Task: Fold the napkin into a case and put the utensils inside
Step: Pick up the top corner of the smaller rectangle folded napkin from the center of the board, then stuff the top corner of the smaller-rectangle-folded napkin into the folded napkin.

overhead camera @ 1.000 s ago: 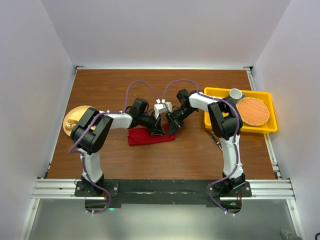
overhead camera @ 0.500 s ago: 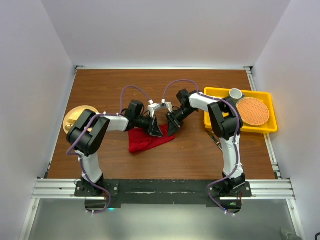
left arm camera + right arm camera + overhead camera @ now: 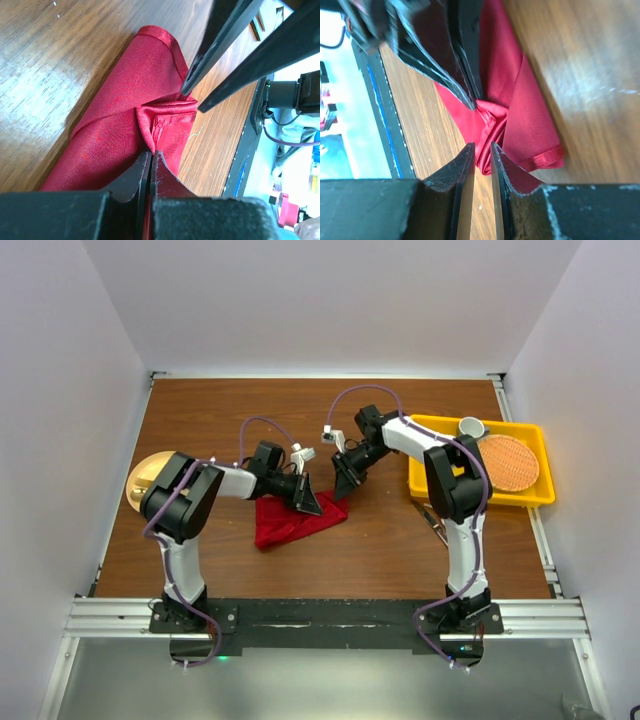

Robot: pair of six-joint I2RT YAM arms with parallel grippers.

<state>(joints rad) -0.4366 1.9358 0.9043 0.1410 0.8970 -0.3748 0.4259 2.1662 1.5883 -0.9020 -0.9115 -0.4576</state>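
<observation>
Left end effector (image 3: 305, 502), from above, clamps the napkin (image 3: 288, 524) on the middle of the bench (image 3: 400, 550); the napkin's long axis runs 8 to 2 o'clock. Left wrist: jaws shut on a bunched fold. Right wrist: right end effector (image 3: 481, 146) slightly agape, empty; it should pinch the hemmed corner squarely before pulling.

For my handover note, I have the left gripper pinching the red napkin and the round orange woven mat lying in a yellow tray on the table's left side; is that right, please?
Not quite: the top external view shows the yellow tray with the round orange woven mat on the table's right side, not its left. The left gripper does pinch the red napkin.
</observation>
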